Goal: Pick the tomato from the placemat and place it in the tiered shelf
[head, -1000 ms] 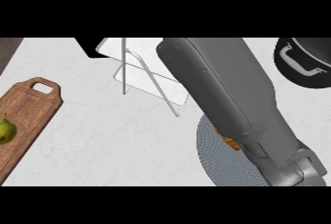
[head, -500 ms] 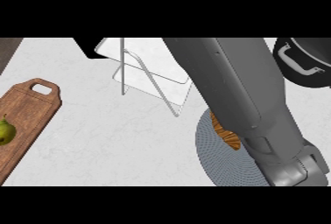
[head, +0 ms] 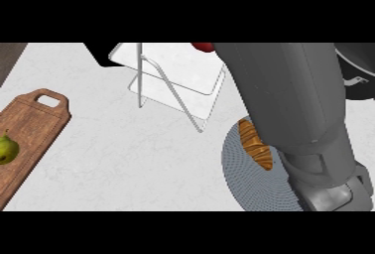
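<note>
Tomato (head: pixel 203 46): a small red patch at the top edge of the frame, centre-right, just left of the forearm's upper end; mostly hidden, above the shelf's far corner.
Right arm (head: pixel 293 109): a grey forearm running from the lower right up to the top edge, covering much of the right half.
Right hand: out of sight past the top edge, so I cannot tell whether its fingers are clenched, released, or grasping the tomato.
Left hand: does not show.
Shelf (head: pixel 176 82): clear tiers on thin metal legs, upper centre, standing on the counter (head: pixel 132 158).
Placemat (head: pixel 253 183): round, blue-grey, lower right, partly under the forearm.
Croissant (head: pixel 256 146): brown, on the placemat's upper part, its right side hidden by the forearm.
Board (head: pixel 33 129): wooden, with a handle hole, at the left edge.
Pear (head: pixel 6 148): green, on the board, cut by the left edge.
Pot (head: pixel 357 67): dark, upper right corner, with a metal handle.
</note>
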{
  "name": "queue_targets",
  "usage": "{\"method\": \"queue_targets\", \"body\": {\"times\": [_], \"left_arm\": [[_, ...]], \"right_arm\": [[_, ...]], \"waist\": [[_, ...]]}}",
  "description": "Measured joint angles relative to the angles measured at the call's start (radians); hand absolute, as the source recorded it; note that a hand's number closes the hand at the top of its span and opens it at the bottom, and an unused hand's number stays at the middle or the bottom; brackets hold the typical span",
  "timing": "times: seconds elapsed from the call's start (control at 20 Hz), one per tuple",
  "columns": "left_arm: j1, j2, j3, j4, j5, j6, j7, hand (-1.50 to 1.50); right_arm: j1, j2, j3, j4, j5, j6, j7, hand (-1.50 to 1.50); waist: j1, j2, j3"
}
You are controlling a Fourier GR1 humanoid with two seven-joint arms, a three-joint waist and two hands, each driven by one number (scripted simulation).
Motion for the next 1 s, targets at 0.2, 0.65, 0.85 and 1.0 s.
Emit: {"method": "queue_targets", "body": {"times": [0.2,0.65,0.85,1.0], "left_arm": [[0.010,0.002,-0.003,-0.001,0.014,0.011,-0.005,0.00],[0.051,0.007,-0.011,0.001,0.043,0.041,-0.030,0.00],[0.066,0.004,-0.013,0.004,0.055,0.053,-0.045,0.00],[0.075,0.006,-0.015,0.003,0.068,0.058,-0.050,0.00]], "right_arm": [[-0.002,-0.007,-0.042,-0.020,0.039,-0.072,-0.009,-1.50],[0.021,-0.061,-0.146,-0.074,0.156,-0.156,0.002,-1.50],[0.037,-0.070,-0.198,-0.130,0.166,-0.167,0.009,-1.50],[0.050,-0.064,-0.223,-0.167,0.158,-0.160,0.013,-1.50]], "waist": [[-0.015,-0.004,0.000],[-0.066,-0.025,0.002],[-0.083,-0.035,0.003],[-0.095,-0.040,0.004]]}}
